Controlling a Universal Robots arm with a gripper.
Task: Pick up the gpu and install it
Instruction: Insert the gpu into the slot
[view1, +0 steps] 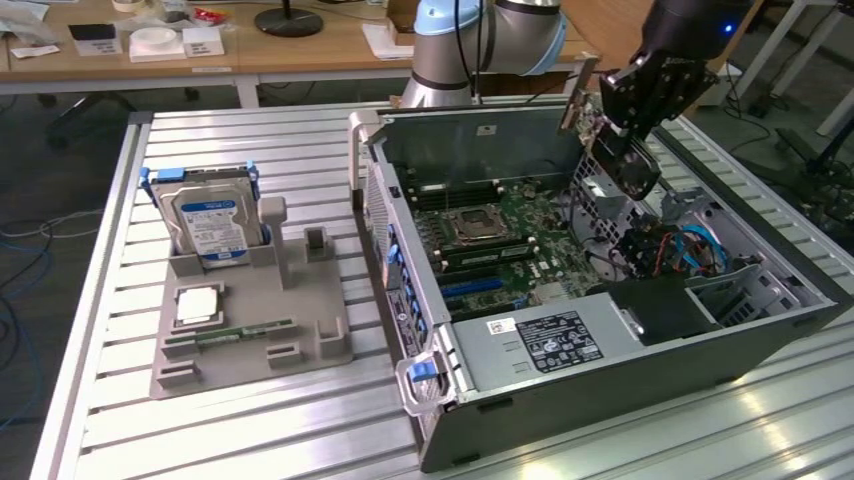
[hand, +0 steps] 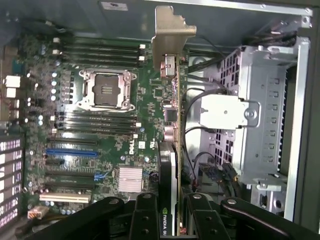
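My 1 claw (hand: 172, 222) is closed on the 1 gpu (hand: 171, 90), gripping it by 1 end with black fingers (hand: 145, 217) on both faces. The card runs edge-on away from me, its metal bracket at the far end. It hangs over the open computer case (hand: 295, 100), above the motherboard (hand: 150, 145) and not seated in any slot.

The wrist view looks into the case: 1 empty processor socket (hand: 106, 90), 1 blue slot (hand: 72, 151), 1 small silver heatsink (hand: 130, 178) and 1 grey metal drive cage (hand: 260, 115) beside the card.

The exterior view shows the claw (view1: 641, 105) holding the gpu (view1: 625, 168) tilted at the case's (view1: 601, 400) far rim. It also takes in the slatted table (view1: 240, 150) that carries the case. On the exterior view's left of the case sits 1 grey holder (view1: 314, 345). It carries 1 silver hard drive (view1: 211, 225) standing upright, 1 processor chip (view1: 198, 305) lying flat and 1 green memory stick (view1: 247, 330).
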